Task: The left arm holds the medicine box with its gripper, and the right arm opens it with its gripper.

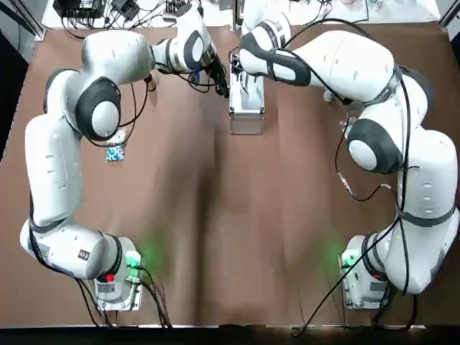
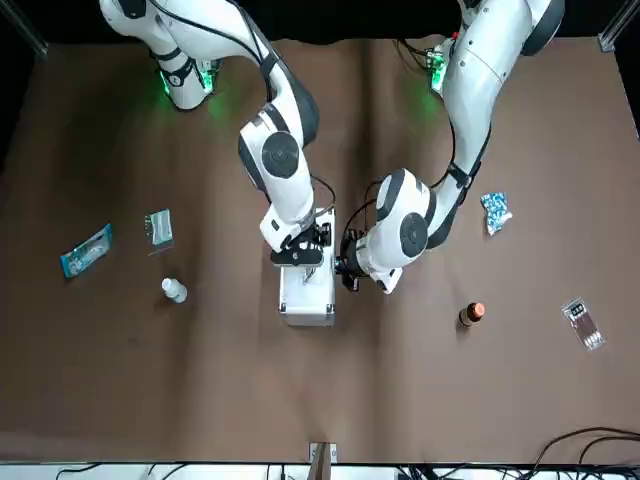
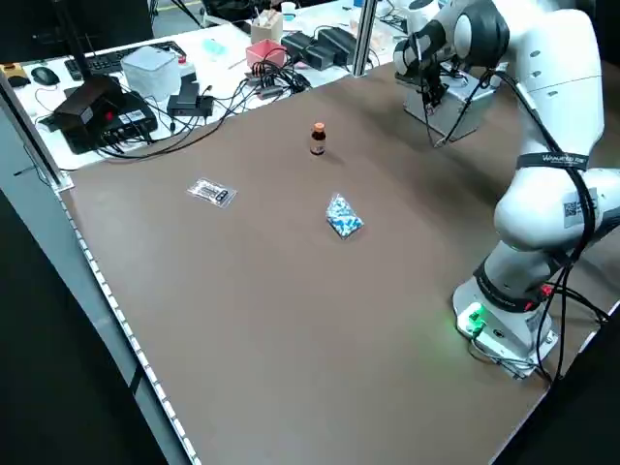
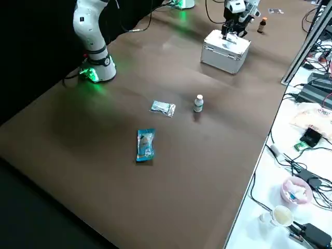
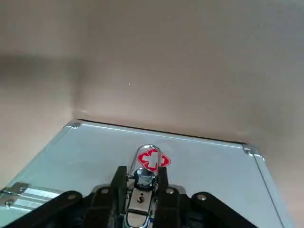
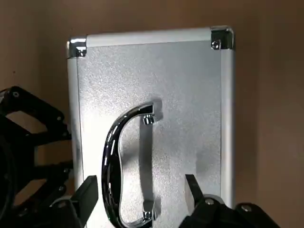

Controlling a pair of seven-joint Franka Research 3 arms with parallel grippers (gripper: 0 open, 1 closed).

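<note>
The medicine box [image 1: 246, 109] is a silver metal case lying at the far middle of the table, with a chrome handle [image 6: 113, 161] on its upper face. My left gripper [image 5: 141, 173] is at the box's left side [image 2: 348, 268], shut on the small metal latch [image 5: 138, 197] just below a red cross [image 5: 153, 158]. My right gripper [image 6: 141, 187] hangs above the box [image 2: 300, 250], open, with its fingers [image 6: 88, 190] on either side of the handle's near end and nothing held. The box's lid is down.
A brown bottle [image 2: 472, 314], a blue-white packet [image 2: 494, 212] and a clear sachet [image 2: 582, 322] lie on my left half of the table. On my right half lie a white bottle [image 2: 174, 290], a grey sachet [image 2: 158, 227] and a blue packet [image 2: 86, 250].
</note>
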